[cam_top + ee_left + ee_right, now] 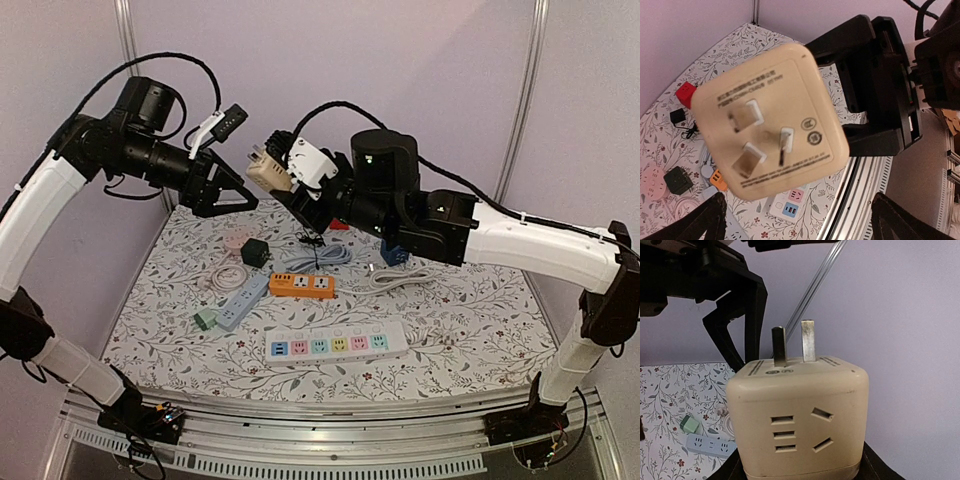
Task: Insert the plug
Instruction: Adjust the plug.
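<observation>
1. Floral-patterned bench: carries several socket strips, well below the plug.
2. Right gripper: clamped on opposite flat sides of the plug, holding it aloft over the bench.
3. Left gripper: jaws fully spread, empty, just beside the plug.
4. Cream cube-shaped plastic plug: judged light, rigid and smooth, so somewhat slippery; best held by two opposite sides, clear of the prongs.
5. Three flat metal prongs: stiff; should enter squarely.
6. Round certification marks: visible beside the prongs; the surrounding fine print is too small to read.

Floral table, white power strip, orange strip, blue strip
</observation>
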